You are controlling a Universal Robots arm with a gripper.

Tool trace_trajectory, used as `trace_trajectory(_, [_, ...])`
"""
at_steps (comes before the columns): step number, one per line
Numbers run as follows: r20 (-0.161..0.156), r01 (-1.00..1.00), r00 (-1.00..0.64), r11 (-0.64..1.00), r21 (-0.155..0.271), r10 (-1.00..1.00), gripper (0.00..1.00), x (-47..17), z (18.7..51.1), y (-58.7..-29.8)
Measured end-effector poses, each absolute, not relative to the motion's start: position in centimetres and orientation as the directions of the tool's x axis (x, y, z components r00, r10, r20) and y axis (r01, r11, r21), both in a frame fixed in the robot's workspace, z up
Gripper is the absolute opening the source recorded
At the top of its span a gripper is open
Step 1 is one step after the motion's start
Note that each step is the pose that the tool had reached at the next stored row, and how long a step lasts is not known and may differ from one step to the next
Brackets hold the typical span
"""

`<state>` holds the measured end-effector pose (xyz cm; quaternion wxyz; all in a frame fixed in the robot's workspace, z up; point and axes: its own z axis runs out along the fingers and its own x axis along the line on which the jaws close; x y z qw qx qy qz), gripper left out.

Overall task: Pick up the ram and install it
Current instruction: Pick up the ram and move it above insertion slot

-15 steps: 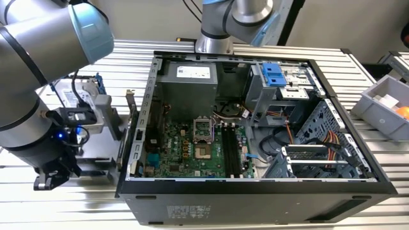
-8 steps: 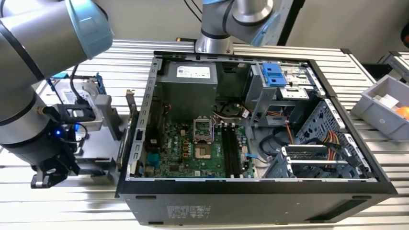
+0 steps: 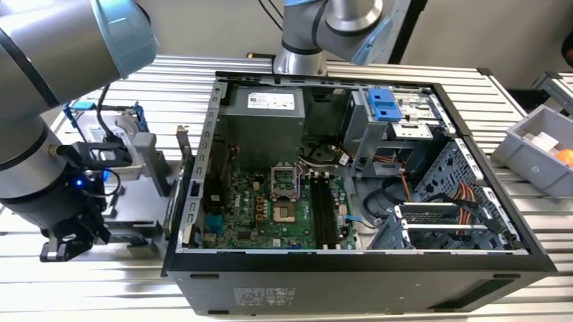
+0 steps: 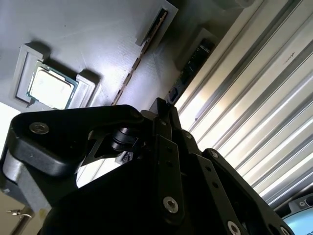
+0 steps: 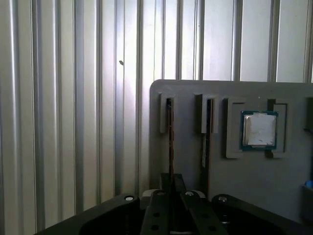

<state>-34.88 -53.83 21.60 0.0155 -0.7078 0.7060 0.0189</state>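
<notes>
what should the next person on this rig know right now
Hand: at the grey tray beside the open computer case, lined up with the ram.
Ram: on edge in its tray groove, the one farther from the processor chip; a second stick stands between them.
Done: hand is at the ram; ram not yet lifted.
Left: pickup and install; the black board slots look empty.
</notes>
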Motion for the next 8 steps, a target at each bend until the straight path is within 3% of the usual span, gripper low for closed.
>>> trace_trajectory(8, [-0.049, -1.0, 0.002, -0.003, 0.005, -0.999, 0.0, -34.88, 22.18, -53.83])
